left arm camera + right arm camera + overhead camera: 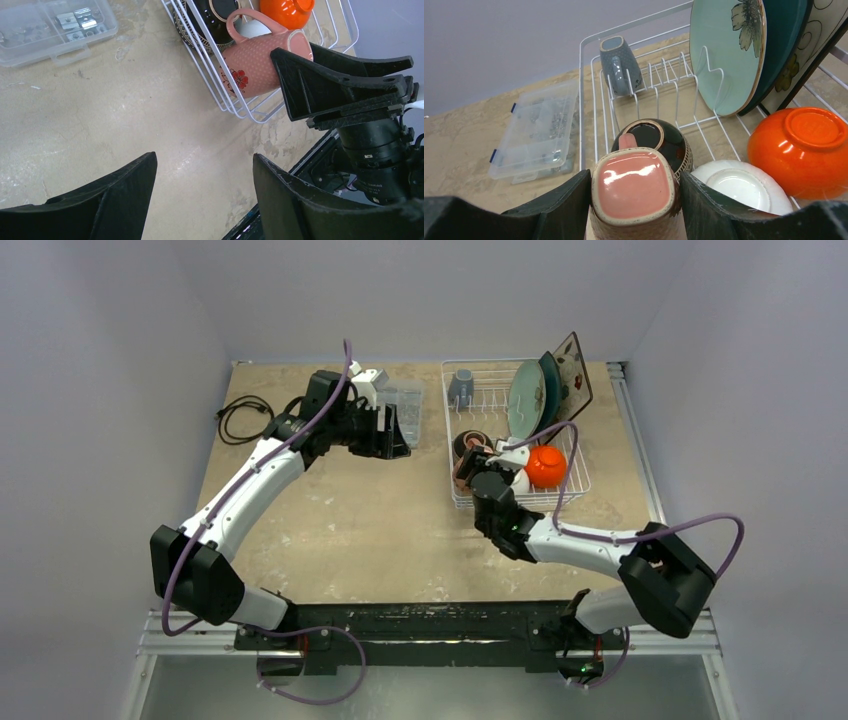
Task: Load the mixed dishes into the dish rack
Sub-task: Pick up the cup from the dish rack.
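Note:
My right gripper (635,200) is shut on the salmon-pink mug (634,187), one finger on each side, the mug's base facing the camera. The mug (255,65) sits tilted inside the near left corner of the white wire dish rack (447,400). In the rack are a brown bowl (659,140), a white bowl (741,187), an orange bowl (806,150), all upside down, and a grey-blue mug (620,62). Pale green (724,55), dark teal (784,45) and cream floral (824,35) plates stand on edge. My left gripper (204,157) hangs open over bare table, left of the rack.
A clear plastic compartment box (404,400) lies left of the rack, under the left arm's wrist. A black cable (240,418) is coiled at the table's far left. A metal rail runs along the table's right edge (640,460).

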You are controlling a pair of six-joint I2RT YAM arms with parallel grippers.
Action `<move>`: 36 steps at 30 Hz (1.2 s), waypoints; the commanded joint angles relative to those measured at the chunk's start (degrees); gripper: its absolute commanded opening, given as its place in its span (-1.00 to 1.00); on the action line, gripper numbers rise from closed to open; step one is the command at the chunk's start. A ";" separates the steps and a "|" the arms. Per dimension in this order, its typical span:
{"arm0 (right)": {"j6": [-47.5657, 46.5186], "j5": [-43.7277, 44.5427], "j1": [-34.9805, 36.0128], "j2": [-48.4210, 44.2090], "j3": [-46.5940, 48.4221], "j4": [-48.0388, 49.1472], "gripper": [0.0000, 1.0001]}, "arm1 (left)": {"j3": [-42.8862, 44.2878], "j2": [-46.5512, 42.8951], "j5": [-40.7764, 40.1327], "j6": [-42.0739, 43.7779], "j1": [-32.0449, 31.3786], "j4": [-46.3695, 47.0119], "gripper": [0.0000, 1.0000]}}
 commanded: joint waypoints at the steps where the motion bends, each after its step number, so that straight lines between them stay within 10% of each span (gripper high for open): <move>1: -5.56 2.82 1.60 1.69 -1.67 -2.95 -1.00 | -0.09 -0.65 0.88 -0.71 0.37 1.88 0.38; 36: -13.49 -13.49 2.47 5.79 -9.92 9.72 -1.00 | -0.09 -0.74 1.45 -0.89 0.37 1.81 0.38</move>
